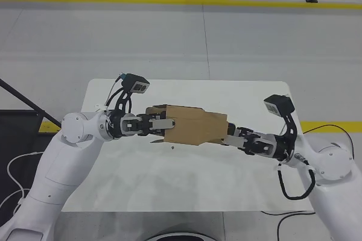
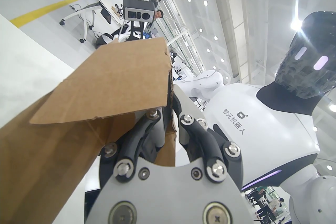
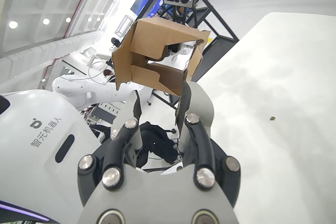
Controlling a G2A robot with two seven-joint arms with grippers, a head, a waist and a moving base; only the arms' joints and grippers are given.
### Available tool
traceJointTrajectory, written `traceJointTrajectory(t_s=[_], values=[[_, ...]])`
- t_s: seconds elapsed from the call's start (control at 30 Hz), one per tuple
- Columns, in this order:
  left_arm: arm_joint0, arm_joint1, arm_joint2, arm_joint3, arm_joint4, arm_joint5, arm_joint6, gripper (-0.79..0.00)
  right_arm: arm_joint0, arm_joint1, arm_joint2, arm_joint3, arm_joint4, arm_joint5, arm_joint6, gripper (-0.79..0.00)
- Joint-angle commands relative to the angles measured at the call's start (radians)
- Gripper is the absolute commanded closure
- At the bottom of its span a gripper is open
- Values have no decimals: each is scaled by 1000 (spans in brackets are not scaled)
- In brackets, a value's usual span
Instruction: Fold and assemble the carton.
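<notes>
The left gripper is clamped on the carton, one finger inside the open end and the other outside, with the corrugated edge of a side wall pinched between them. The right gripper is at the opposite open end. Its jaws stand apart, and a wall edge lies against one finger while the other finger is clear of the cardboard, so it does not appear to be gripping.

The carton hangs between the two grippers as an opened brown tube, lifted off the tabletop. It sits over the middle, slightly toward the far edge, and its loose end flaps point outward at both ends.

The carton is probably light and stiff along its panels but weak at the scored creases. A wall held only by its edge may flex or tear, and bare cardboard can slip between smooth pads. The best hold is probably deep on a wall panel, close to a corner crease, which leaves the flaps free for folding.
</notes>
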Motion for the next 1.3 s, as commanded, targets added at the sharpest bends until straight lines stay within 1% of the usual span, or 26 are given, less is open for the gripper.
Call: traceJointTrajectory(t_s=[0.0, 0.27, 0.47, 0.53, 0.73, 0.97, 1.27], values=[[1, -1, -1, -1, 1, 1, -1, 0, 29, -5, -26, 26, 39, -19, 27, -342], [4, -4, -6, -1, 1, 5, -5, 0, 85, -19, -86, 80, 83, -53, 33, -323], [6, -6, -9, 0, -2, 3, -10, 0, 111, -34, -133, 100, 102, -130, 25, -311], [7, -7, -10, 0, -2, 3, -11, 0, 117, -36, -143, 108, 101, -134, 24, -311], [11, -9, -15, -1, -2, 1, -14, 0, 137, -45, -169, 116, 31, -126, -21, -317], [12, -12, -17, -1, -1, 1, -19, 0, 128, -51, -174, 77, -89, -103, -118, -311], [12, -15, -19, 2, -1, 1, -25, 0, 114, -53, -173, 46, -122, -93, -140, -314]])
